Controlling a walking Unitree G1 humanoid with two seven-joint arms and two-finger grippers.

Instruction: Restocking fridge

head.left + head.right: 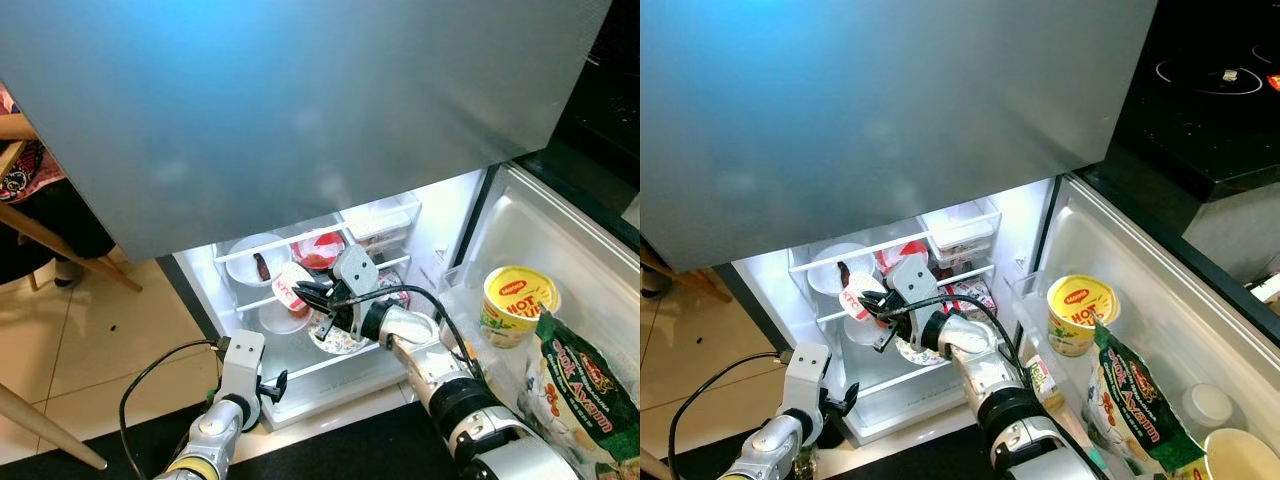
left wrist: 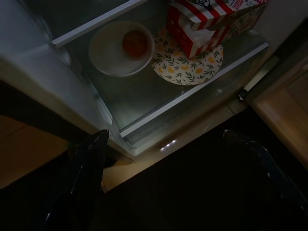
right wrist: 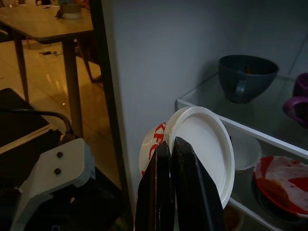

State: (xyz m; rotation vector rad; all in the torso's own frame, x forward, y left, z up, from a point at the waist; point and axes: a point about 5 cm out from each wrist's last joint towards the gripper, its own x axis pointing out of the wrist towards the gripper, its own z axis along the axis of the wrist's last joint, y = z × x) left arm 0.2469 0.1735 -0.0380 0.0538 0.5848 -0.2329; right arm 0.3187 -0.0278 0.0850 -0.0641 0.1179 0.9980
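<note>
My right gripper [image 1: 308, 292] reaches into the open fridge [image 1: 440, 225] and is shut on a white KFC cup [image 1: 289, 287] with red lettering. In the right wrist view the black fingers [image 3: 185, 192] pinch the rim of its white lid [image 3: 202, 151], beside the glass shelf edge. My left gripper [image 1: 272, 386] is low in front of the fridge's bottom shelf, open and holding nothing. In the left wrist view its two fingers [image 2: 89, 173] stand wide apart before the shelf, which holds a floral plate [image 2: 187, 65], a red-striped box [image 2: 202, 24] and a white bowl [image 2: 120, 48].
The shelf above holds a white plate [image 1: 257, 262], a red bowl [image 1: 320, 250] and a clear container [image 1: 380, 220]. The door rack at right carries a yellow noodle cup [image 1: 515, 305] and a green packet [image 1: 580, 385]. A grey mug [image 3: 248, 77] sits on a shelf.
</note>
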